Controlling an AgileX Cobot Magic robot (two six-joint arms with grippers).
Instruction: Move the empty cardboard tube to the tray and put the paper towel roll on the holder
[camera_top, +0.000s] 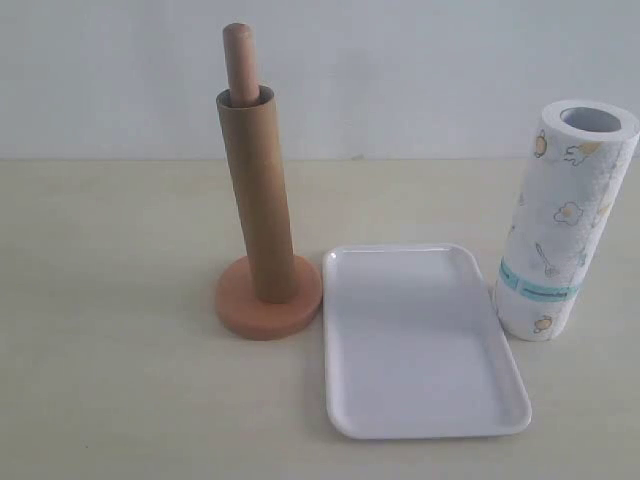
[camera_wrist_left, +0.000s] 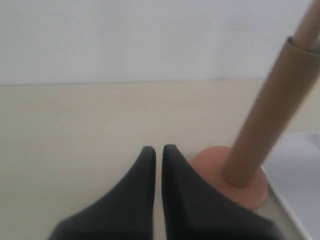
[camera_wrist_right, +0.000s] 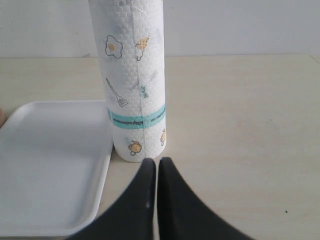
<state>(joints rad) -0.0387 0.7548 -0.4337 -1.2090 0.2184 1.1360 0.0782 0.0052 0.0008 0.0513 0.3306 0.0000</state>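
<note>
- Left gripper (camera_wrist_left: 157, 150): black fingers closed together, holding nothing, well above the table (camera_wrist_left: 75, 125) and near the holder (camera_wrist_left: 212, 159).
- Right gripper (camera_wrist_right: 157, 161): fingers likewise together and empty, raised above the table, short of the paper towel roll (camera_wrist_right: 132, 75).
- Empty cardboard tube (camera_top: 255, 190): upright, sleeved over the holder's pole, whose rounded tip protrudes above it.
- The paper towel roll stands upright just beside the tray (camera_top: 420, 340); its teal band carries print too small to read.
</note>
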